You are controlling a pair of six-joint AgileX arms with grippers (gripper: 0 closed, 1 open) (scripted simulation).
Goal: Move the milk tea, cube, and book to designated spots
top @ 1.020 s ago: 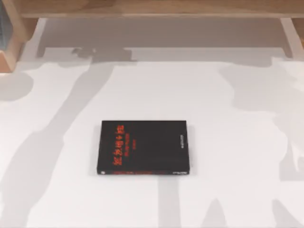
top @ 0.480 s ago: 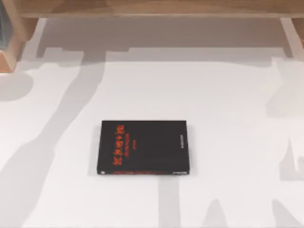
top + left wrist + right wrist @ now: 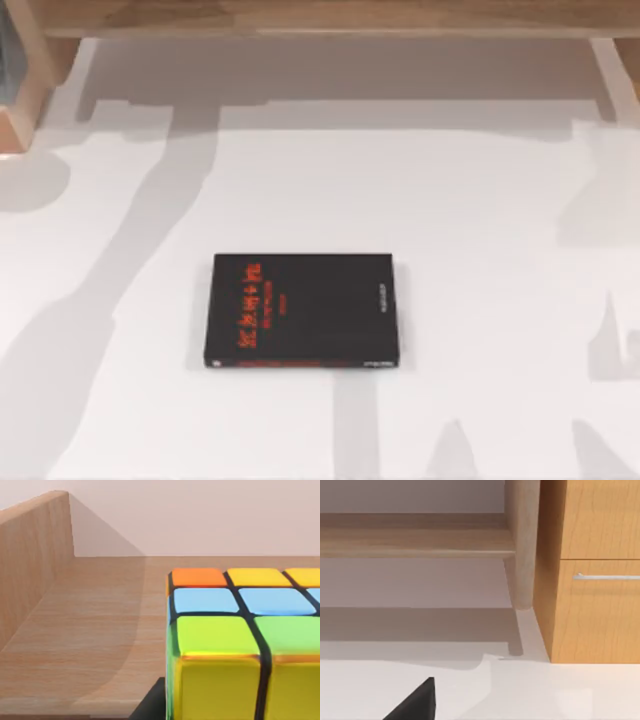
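White table (image 3: 480,300), one black book (image 3: 305,310), one cube (image 3: 240,645) in left gripper at wooden shelf (image 3: 85,640)

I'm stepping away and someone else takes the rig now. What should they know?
Left gripper: a dark fingertip shows; its wrist camera sits close against the cube, which the gripper holds at a wooden shelf surface beside a wooden side wall.
Right gripper: a dark fingertip shows over the white table, facing a wooden cabinet with a drawer handle.
A black book with red lettering lies flat mid-table; it is the job's book.
Now: the cube is still in the left gripper, at the shelf.
Left: find the milk tea and the black book and check them.
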